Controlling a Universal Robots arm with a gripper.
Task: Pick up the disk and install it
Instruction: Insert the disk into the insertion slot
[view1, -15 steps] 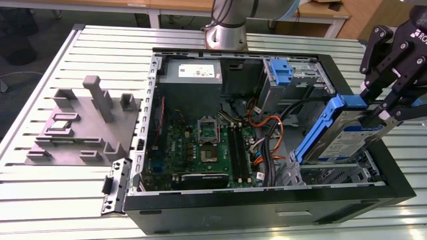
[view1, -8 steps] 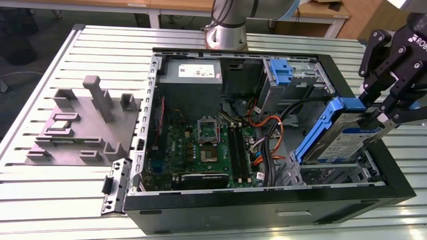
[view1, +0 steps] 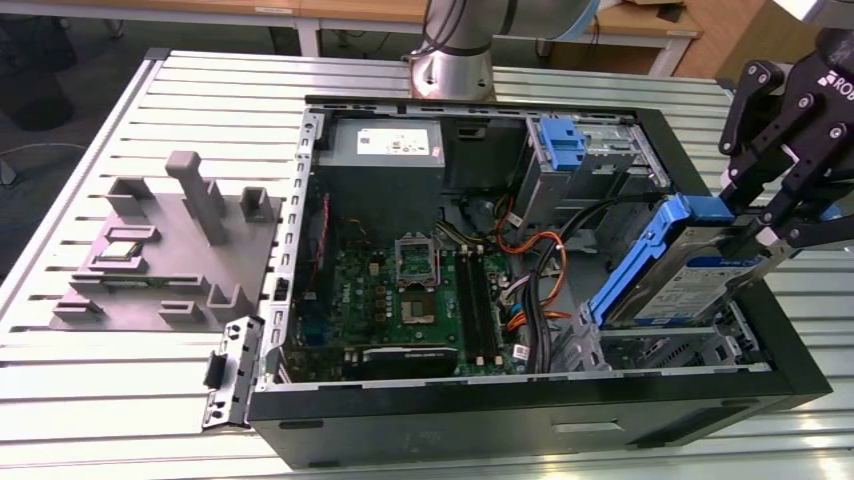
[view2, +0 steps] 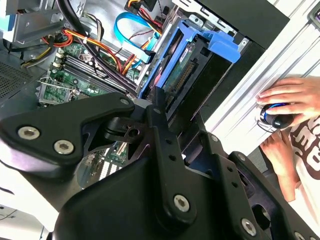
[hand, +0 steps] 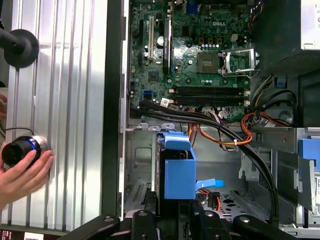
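Plainly hand (view1: 757, 225) grips tilted disk (view1: 678, 298); exterior view adds its label (view1: 699, 280).

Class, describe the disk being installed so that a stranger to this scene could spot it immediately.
Start at the open black computer case. At its edge on the exterior view's right, the claw grips the disk, tilted. Unlike the bare blue bracket, it is silver metal between blue rails.
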